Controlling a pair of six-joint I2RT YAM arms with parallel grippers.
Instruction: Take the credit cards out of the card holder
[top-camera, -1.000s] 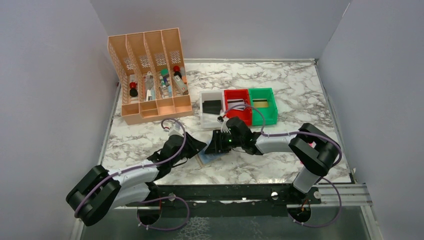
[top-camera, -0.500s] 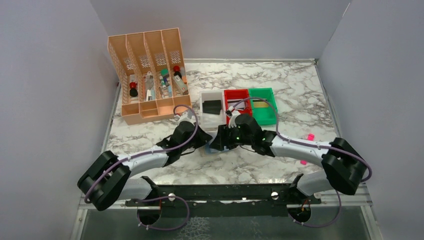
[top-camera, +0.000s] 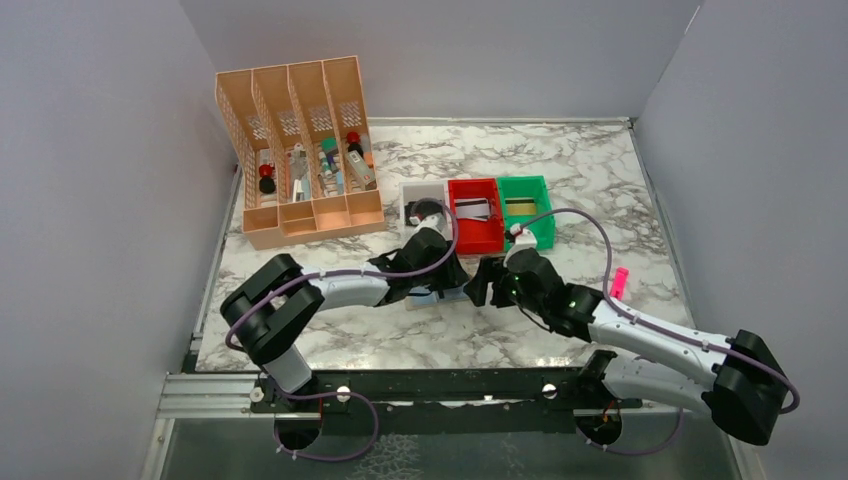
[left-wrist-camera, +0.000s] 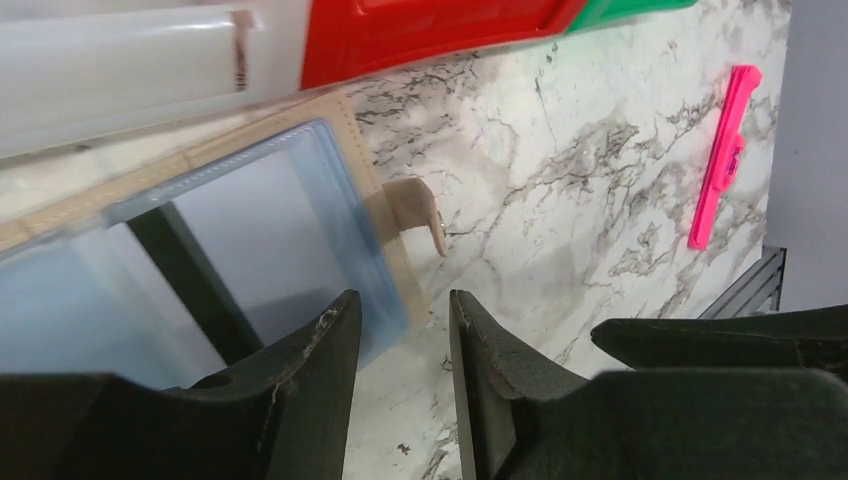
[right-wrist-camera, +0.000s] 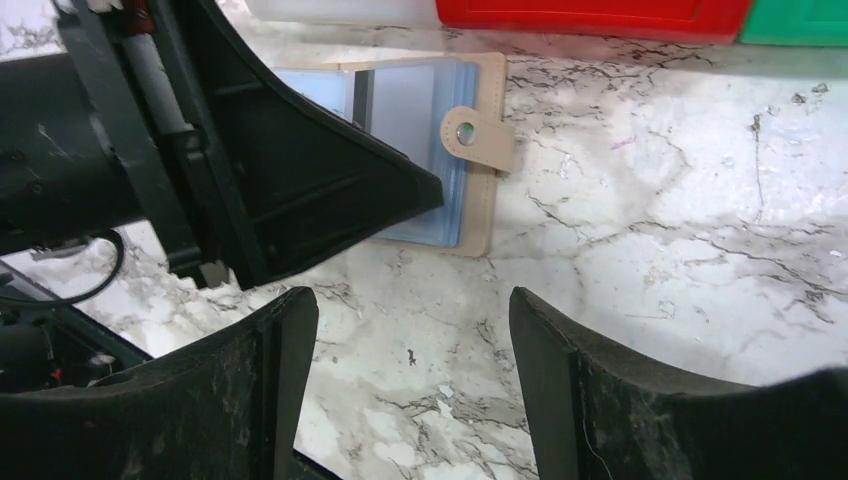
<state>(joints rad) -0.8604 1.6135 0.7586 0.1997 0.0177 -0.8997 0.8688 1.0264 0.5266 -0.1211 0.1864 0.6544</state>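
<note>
The card holder (right-wrist-camera: 455, 150) lies open on the marble, tan with pale blue-grey lining and a snap tab (right-wrist-camera: 470, 131). It also shows in the left wrist view (left-wrist-camera: 270, 230), where a black strip (left-wrist-camera: 190, 285) crosses its pocket, perhaps a card. In the top view only a sliver of it (top-camera: 447, 294) shows between the arms. My left gripper (left-wrist-camera: 400, 325) is narrowly open and hovers over the holder's tab-side edge, holding nothing; it shows in the top view too (top-camera: 447, 275). My right gripper (right-wrist-camera: 405, 335) is wide open and empty over bare marble, just short of the holder (top-camera: 478, 285).
White bin (top-camera: 412, 195), red bin (top-camera: 475, 237) with a silvery card inside, and green bin (top-camera: 540, 225) stand right behind the holder. The orange desk organiser (top-camera: 300, 215) is at the back left. A pink marker-like stick (top-camera: 619, 280) lies to the right.
My left arm has swung right and forward, its gripper now over the holder. My right gripper has moved up and to the right off the holder, its arm stretched out.
</note>
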